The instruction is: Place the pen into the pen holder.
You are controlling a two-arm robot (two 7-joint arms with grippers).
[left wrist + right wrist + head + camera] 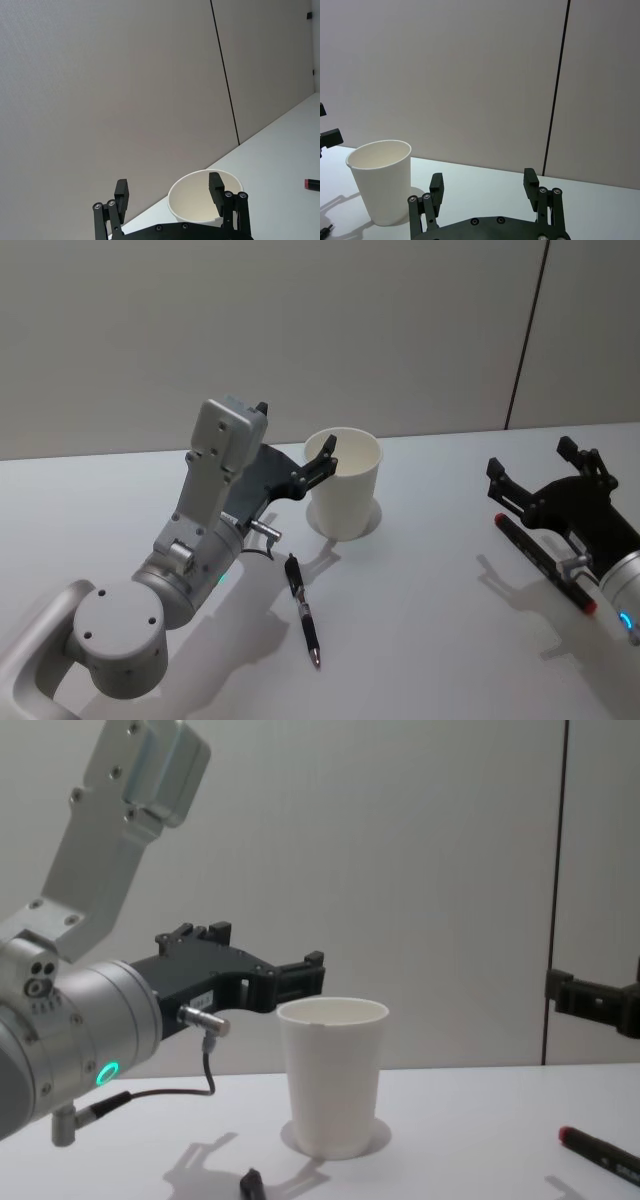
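The pen holder, a white paper cup, stands upright on the white table; it also shows at the cup, cup and cup. A black pen lies flat on the table in front of the cup, its end visible at pen. My left gripper hovers open and empty at rim height, just left of the cup, seen also as left gripper and left gripper. My right gripper, also right gripper, hangs open and empty at the right.
A black marker with red ends lies on the table under the right gripper, also seen as marker and marker. A grey wall with a dark vertical seam stands behind the table.
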